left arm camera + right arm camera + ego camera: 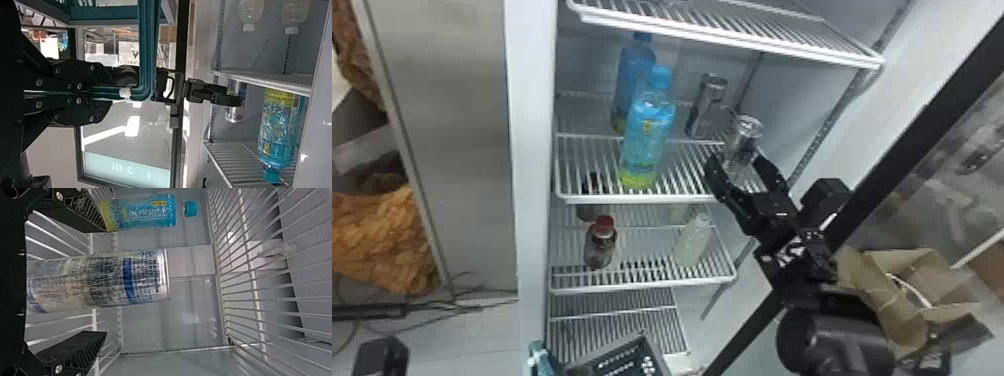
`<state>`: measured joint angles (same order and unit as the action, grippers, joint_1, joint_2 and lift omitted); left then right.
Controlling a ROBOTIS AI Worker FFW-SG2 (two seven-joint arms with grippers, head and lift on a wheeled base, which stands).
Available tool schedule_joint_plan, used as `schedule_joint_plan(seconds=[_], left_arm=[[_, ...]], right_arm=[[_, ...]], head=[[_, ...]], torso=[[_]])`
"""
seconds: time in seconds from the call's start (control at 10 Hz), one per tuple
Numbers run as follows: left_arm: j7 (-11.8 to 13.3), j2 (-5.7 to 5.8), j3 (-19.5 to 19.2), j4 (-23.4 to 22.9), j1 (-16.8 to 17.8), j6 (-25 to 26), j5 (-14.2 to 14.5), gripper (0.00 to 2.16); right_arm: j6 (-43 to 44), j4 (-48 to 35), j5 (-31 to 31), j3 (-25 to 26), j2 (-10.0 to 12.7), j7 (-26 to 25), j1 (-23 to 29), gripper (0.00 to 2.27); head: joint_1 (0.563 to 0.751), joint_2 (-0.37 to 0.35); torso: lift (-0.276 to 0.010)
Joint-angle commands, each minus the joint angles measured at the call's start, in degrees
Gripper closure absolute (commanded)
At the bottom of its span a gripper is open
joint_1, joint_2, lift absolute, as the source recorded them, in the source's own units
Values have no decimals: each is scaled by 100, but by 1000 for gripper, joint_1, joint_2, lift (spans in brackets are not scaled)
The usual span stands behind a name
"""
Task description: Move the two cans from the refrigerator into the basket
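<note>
Right claw: the right claw (734, 162) is at the refrigerator's middle level, its fingers spread on either side of the near can and apart from it.
Near can: a silver, cylindrical metal can with blue marks (745, 139), upright between those fingers.
Far can: a tall, silver, cylindrical metal can (706, 106), upright deeper in, on the white wire shelf (632, 199).
Blue bottles: beside the cans, a clear blue plastic bottle with a blue cap and yellow-green base (648, 145) stands in front of a similar blue bottle (633, 75).
Lower shelf: a dark, red-capped bottle (600, 247) and a pale, cloudy bottle with a white cap (693, 242), well apart.
Left claw: the left claw (107, 93) is closed around a teal plastic handle (148, 47), outside the refrigerator.
Basket: a teal, open-sided plastic basket (105, 13), near that handle.
Box: a brown cardboard box with open flaps (902, 285), right of the refrigerator.
</note>
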<state>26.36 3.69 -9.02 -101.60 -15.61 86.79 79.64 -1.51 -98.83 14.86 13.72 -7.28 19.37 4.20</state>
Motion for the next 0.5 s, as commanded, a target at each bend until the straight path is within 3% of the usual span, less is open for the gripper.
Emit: schedule_joint_plan(seconds=[0.0,0.4], left_arm=[[1,0,0,0,1,-3,0,1197],[-8,0,0,0,1,-3,0,1197]], right_arm=[[-4,159,0,-70,-19,-12,-181,110],[-4,440,11,-195,-71,-21,-420,182]], head=[[695,-350],[695,-350]], torso=[[-35],[-35]])
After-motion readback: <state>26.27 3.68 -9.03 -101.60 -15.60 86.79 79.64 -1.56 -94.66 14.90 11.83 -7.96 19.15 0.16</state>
